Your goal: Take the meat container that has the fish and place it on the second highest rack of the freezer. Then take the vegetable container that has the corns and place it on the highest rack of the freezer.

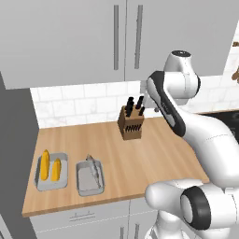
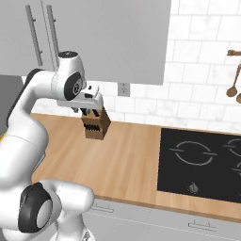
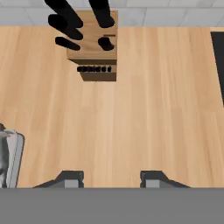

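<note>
Nothing has been moved yet: the fish tray (image 1: 90,176) and corn tray (image 1: 51,171) lie untouched at the counter's (image 1: 140,163) left, the gripper (image 3: 111,178) held empty, parted.

In the hand view, we see the fish tray (image 3: 11,159) cut off by the left edge, its contents unreadable. In the right base view, the arm (image 2: 28,108) hides the left counter (image 2: 132,160), and the cooktop (image 2: 202,162) runs off the right edge.
</note>
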You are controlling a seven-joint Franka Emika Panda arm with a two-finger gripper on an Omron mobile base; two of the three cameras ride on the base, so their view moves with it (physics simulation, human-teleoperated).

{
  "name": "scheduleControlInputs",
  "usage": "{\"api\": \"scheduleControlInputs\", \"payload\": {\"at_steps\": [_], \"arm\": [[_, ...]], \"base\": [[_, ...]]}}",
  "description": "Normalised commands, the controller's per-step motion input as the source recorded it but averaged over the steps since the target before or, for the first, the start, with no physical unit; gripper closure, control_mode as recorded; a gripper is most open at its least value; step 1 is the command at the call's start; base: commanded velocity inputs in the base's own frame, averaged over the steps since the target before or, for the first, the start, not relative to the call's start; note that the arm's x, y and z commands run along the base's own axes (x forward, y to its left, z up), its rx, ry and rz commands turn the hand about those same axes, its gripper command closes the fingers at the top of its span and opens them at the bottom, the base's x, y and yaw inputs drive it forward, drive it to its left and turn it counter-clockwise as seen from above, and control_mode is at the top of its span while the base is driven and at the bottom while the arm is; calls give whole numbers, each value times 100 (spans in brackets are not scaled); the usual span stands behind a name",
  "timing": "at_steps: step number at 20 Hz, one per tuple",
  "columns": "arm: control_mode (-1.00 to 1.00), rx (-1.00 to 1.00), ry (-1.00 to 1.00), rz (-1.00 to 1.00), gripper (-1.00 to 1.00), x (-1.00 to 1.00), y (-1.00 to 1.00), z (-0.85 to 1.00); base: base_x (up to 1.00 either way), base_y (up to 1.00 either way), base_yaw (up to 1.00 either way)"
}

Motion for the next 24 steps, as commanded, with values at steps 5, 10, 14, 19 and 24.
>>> {"api": "scheduleControlInputs", "payload": {"at_steps": [5,10,14,19,24], "arm": [[-100,0,0,0,-100,-60,0,-4],[-100,0,2,0,-100,-96,13,-6],[-100,3,14,28,-100,-75,45,-11],[-100,0,24,60,-100,-45,93,-20],[-100,-15,23,33,-100,-17,100,-36]], "base": [[0,0,0],[0,0,0],[0,0,0],[0,0,0],[0,0,0]]}}
